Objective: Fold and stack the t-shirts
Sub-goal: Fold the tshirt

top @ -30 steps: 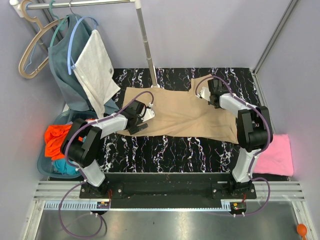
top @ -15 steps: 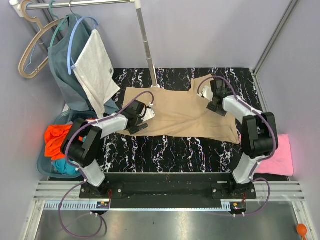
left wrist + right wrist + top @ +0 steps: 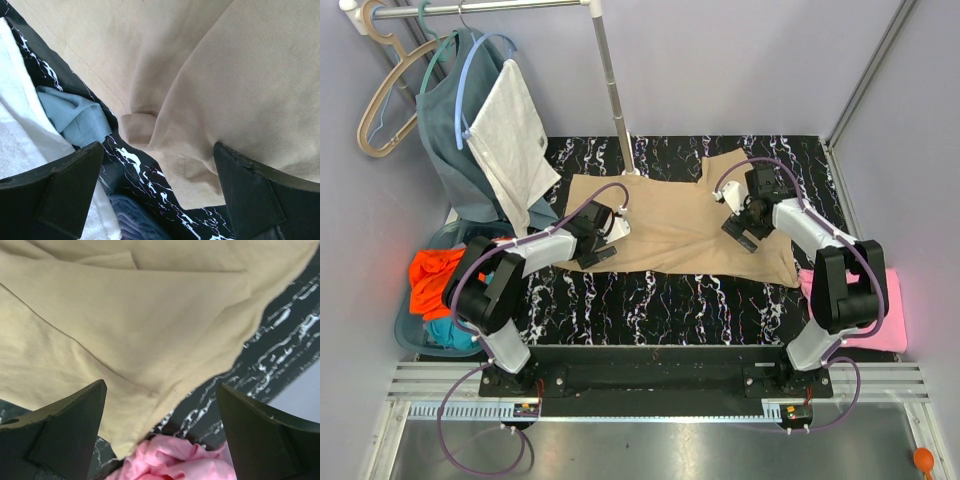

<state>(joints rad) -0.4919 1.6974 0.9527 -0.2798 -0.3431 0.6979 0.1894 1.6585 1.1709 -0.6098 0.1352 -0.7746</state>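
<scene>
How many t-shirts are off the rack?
4: tan t-shirt spread on the table, pink t-shirt at its right edge, orange t-shirt and teal t-shirt in the left basket; more may be hidden.

You're looking at a plain tan t-shirt (image 3: pixel 680 225), no print, on a table (image 3: pixel 650 300) that's showing black with white marble veining. A plain pink t-shirt (image 3: pixel 876 310) is showing at the right. A bright orange t-shirt (image 3: pixel 432 278) and a teal t-shirt (image 3: pixel 448 335) are showing in a pale blue basket (image 3: pixel 406 335). You're also getting a grey-teal garment (image 3: pixel 445 140), a white cloth (image 3: pixel 515 130) and a beige hanger (image 3: pixel 378 115). The arms (image 3: pixel 535 248) are showing white and black, and the cables (image 3: pixel 590 198) purple.
</scene>
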